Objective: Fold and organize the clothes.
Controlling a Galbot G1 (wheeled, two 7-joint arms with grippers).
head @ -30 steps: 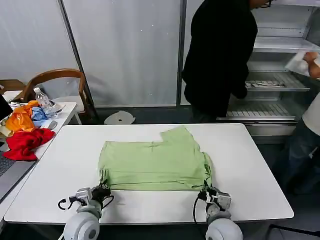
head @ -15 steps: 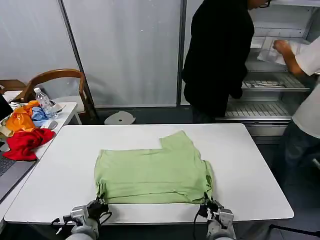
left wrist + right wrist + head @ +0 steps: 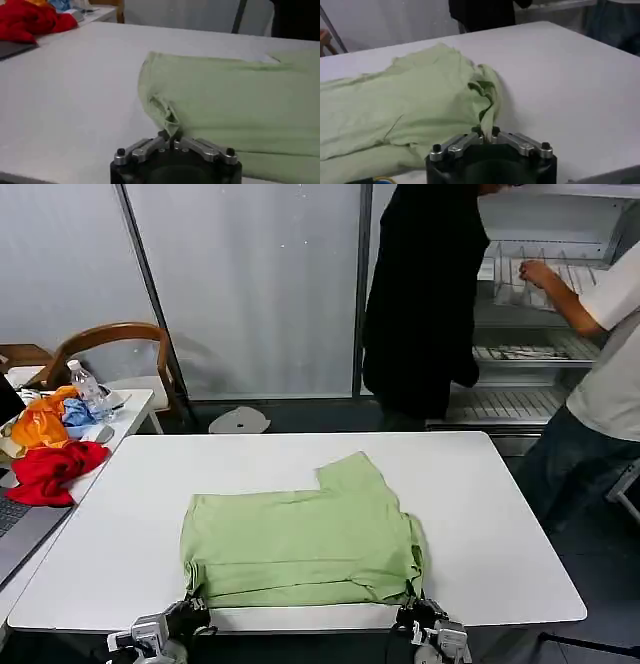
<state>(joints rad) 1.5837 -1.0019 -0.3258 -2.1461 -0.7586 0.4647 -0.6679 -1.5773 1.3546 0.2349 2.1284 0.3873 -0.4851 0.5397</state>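
Both jaws are pressed together on cloth — the left gripper (image 3: 170,141) and right gripper (image 3: 487,134) each pinch a near corner of the green T-shirt (image 3: 300,546), which lies folded on the white table (image 3: 510,514), at its near edge.

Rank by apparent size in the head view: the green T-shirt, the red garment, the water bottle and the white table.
1. White table
2. Green T-shirt
3. Red garment
4. Water bottle

The bottle sits farther back, so it appears smaller.

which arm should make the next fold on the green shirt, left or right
Probably neither alone. The left gripper and the right gripper each pinch a near corner of the T-shirt at the table edge, equally placed.
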